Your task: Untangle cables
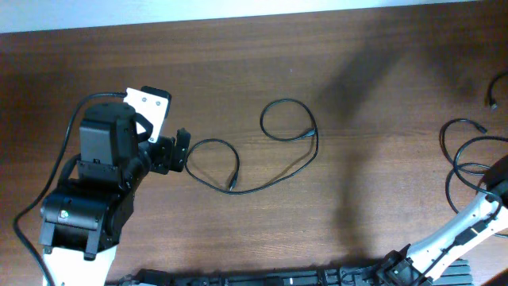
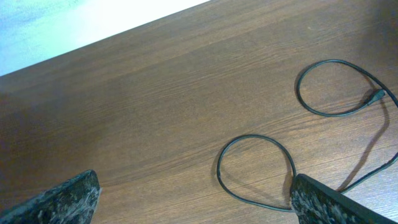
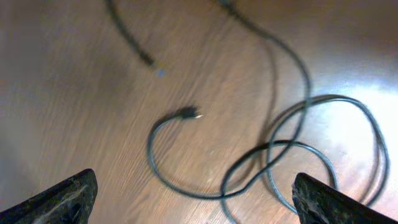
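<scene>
One thin black cable lies apart in the table's middle in two loose loops, with a plug on each end. My left gripper is open and empty just left of its nearer loop. In the left wrist view that loop lies ahead, running to the right finger of the open jaws. Several overlapping cable loops lie at the right edge. In the right wrist view they lie below the open, empty right gripper, with a plug end to the left.
Another black cord end lies at the far right edge and also shows in the right wrist view. The right arm reaches in from the bottom right. The table's far edge runs along the top.
</scene>
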Robot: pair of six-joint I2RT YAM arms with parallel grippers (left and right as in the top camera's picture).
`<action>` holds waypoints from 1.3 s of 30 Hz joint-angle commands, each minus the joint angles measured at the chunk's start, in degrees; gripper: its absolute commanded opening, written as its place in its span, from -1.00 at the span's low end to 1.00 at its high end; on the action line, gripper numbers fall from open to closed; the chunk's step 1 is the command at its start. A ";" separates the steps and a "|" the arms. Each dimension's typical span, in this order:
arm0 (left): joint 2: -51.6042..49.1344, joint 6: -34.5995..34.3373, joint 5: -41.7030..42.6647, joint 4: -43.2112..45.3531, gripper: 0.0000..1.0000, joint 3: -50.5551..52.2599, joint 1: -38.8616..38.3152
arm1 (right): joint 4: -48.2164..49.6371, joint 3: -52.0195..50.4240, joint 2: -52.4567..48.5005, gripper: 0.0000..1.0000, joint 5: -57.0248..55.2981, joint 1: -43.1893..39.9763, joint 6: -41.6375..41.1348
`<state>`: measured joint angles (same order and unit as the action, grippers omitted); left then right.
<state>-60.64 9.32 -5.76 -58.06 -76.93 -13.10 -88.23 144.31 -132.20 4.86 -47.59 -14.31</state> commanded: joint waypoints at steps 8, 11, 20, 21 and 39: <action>0.24 -0.72 0.42 0.07 0.98 -0.37 0.04 | -8.81 0.22 0.13 0.98 23.43 19.58 17.92; 0.24 -0.72 0.42 0.04 0.98 -0.37 0.04 | -9.11 0.22 0.11 0.98 23.41 27.10 14.53; 0.24 -0.72 0.42 0.07 0.98 -0.37 0.04 | -9.14 -5.92 0.28 0.98 15.43 48.37 7.52; 0.24 -0.72 0.42 0.04 0.98 -0.37 0.04 | -9.14 -10.67 0.37 0.98 15.43 50.56 7.52; 0.24 -0.72 0.42 0.07 0.98 -0.37 0.04 | 0.92 -29.97 11.78 0.98 2.60 66.34 -4.50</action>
<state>-60.64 9.32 -5.76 -58.06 -76.93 -13.10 -87.09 114.39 -126.54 10.94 17.12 -16.47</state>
